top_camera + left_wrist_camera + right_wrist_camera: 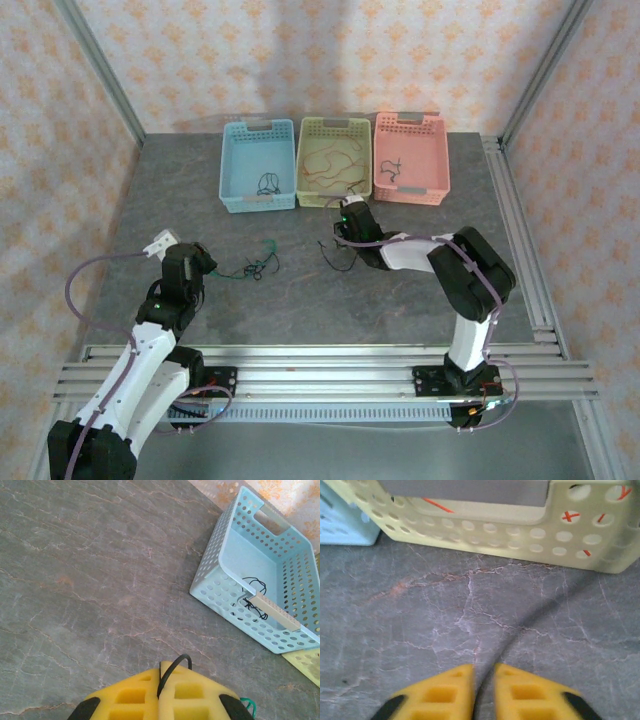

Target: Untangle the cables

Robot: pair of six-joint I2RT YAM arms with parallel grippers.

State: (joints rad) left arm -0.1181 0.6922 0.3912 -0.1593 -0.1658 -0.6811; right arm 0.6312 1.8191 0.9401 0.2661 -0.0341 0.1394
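Top external: the three baskets sit along the 12 o'clock side of the table (300, 300), blue basket (232, 165), green basket (305, 160) and pink basket (437, 160), each with some cable in it. The cables that need sorting are out on the table: a green-and-black tangle (260, 266) at 3 o'clock of the left gripper (207, 262), and a dark strand (338, 258) at 6 o'clock of the right gripper (347, 212).

Left wrist: the left gripper (167, 680) is clenched on a black loop (175, 662) poking up between the pads. A green bit (248, 705) peeks out at 4 o'clock.

Right wrist: the right gripper (482, 672) has its jaws nearly together, and the dark strand (540, 622) runs out of the gap toward 2 o'clock, so we read it as pinched. An orange-red cable (437, 505) shows through the green basket at 12 o'clock.

We reckon this stuff is featherlight, limp and slippery. Best to grip close to the knot and pull apart gently so it doesn't cinch tighter.
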